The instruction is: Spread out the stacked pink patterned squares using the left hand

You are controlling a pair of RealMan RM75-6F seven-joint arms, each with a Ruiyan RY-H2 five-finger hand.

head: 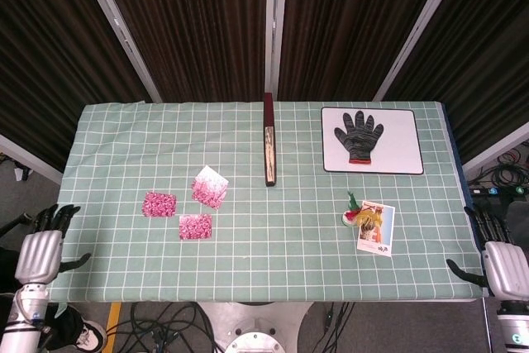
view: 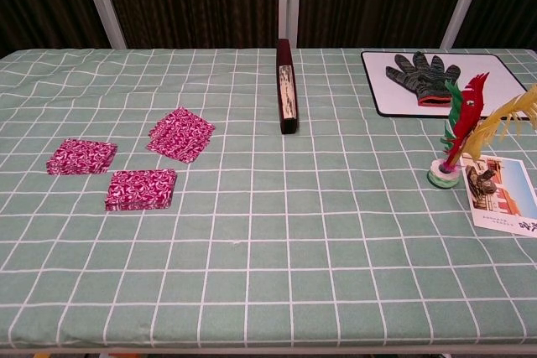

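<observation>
Off the table's left edge, in the head view, your left hand (head: 39, 252) is hanging with its fingers spread, holding nothing and touching nothing; the chest view is not showing it. Off the right edge, your right hand (head: 499, 264) is likewise sitting beside the table with fingers apart, holding nothing.

On the green checked tablecloth (view: 277, 232), left half, you are looking at three pink patterned squares lying flat and apart from one another:
- left square (view: 81, 157), nearest the left edge;
- front square (view: 141, 189), just beside it toward the front;
- rear square (view: 180, 134), turned at an angle, nearer the table's middle.

Other items you are seeing on the cloth:
- a dark folded fan (view: 286, 96), lying lengthwise at the centre rear;
- a white mat (head: 371, 140) at the right rear, carrying a grey knit glove (view: 422, 71);
- a feather shuttlecock (view: 462, 130) standing at the right;
- a picture card (view: 501, 194) lying just beside the shuttlecock.
</observation>
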